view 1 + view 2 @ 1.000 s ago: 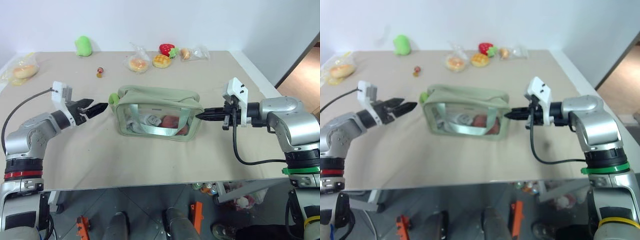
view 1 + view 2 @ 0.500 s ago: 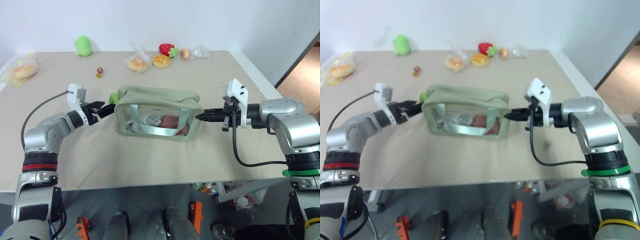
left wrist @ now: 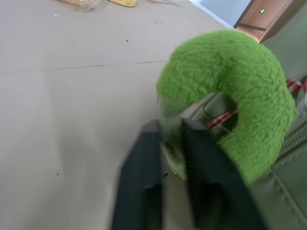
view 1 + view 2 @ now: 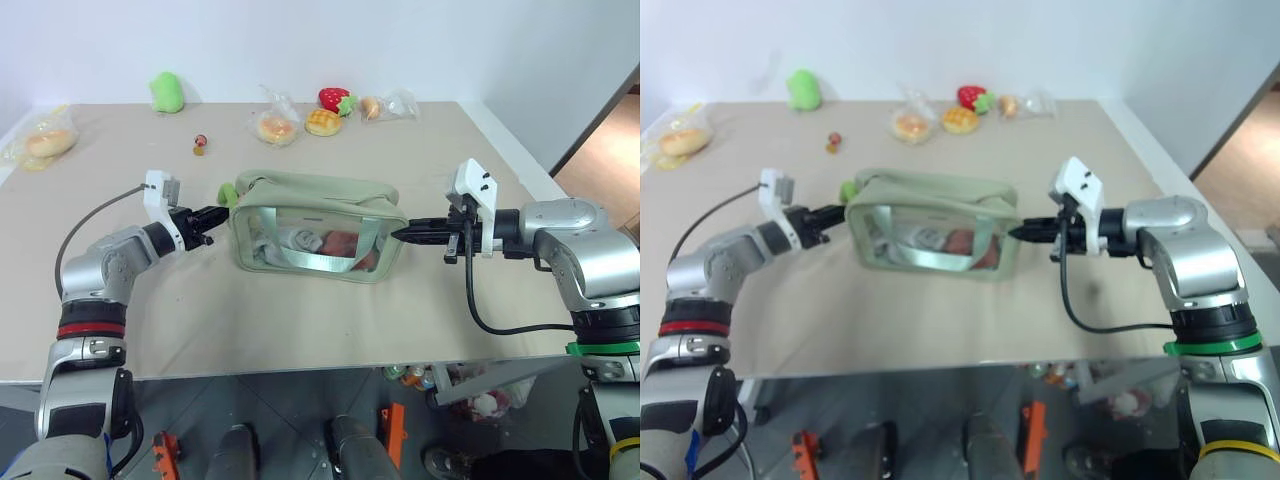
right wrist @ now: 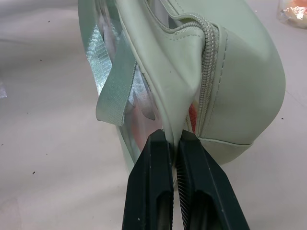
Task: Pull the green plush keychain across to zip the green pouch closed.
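The green pouch (image 4: 310,190) lies in the middle of the table, clear window side towards me, with its strap (image 5: 112,86) hanging over the window. The green plush keychain (image 4: 227,196) sits at the pouch's left end. My left gripper (image 4: 208,216) is shut on the lower edge of the keychain (image 3: 230,91), its fingers (image 3: 204,163) pinching the plush beside a red-and-white cord. My right gripper (image 4: 396,232) is shut on a fold of fabric at the pouch's right end (image 5: 240,86), just below the zipper (image 5: 208,72).
Along the table's far edge lie a loose green plush toy (image 4: 166,91), bagged buns (image 4: 277,127), a yellow bun (image 4: 323,121), a plush strawberry (image 4: 333,98) and another bagged item (image 4: 385,106). A bagged bun (image 4: 45,142) lies far left, a small bead-like item (image 4: 200,146) near it.
My left gripper moved right to the pouch's left end and closed on the green plush keychain. The right gripper stayed shut on the pouch's right end.
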